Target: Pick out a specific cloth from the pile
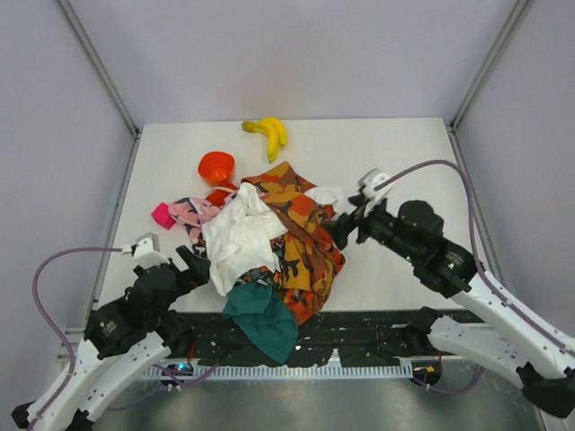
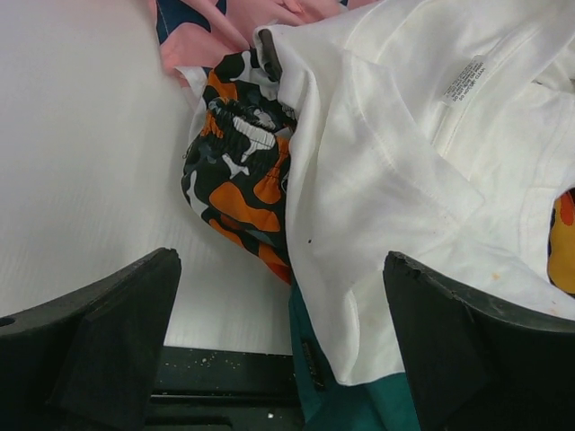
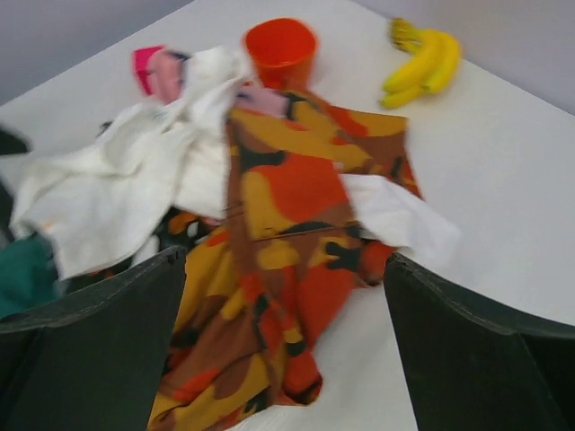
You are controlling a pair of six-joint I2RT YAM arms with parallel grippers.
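The pile [image 1: 269,247] lies mid-table: a white cloth [image 1: 238,238], an orange-and-brown camouflage cloth [image 1: 301,242], a teal cloth [image 1: 265,319] hanging over the near edge, and a pink patterned cloth [image 1: 190,212]. A small plain orange-red patch [image 1: 218,195] shows just below the orange bowl [image 1: 216,166]; the rest of that cloth is hidden. My left gripper [image 1: 199,265] is open and empty at the pile's left edge, with the white cloth's [image 2: 404,180] hem between its jaws. My right gripper [image 1: 346,229] is open and empty at the pile's right side, over the camouflage cloth [image 3: 287,233].
Bananas [image 1: 269,133] lie at the back of the table. A pink object [image 1: 163,215] sits left of the pile. A black-white-orange patterned cloth [image 2: 238,180] lies under the white one. Grey walls enclose the table on three sides.
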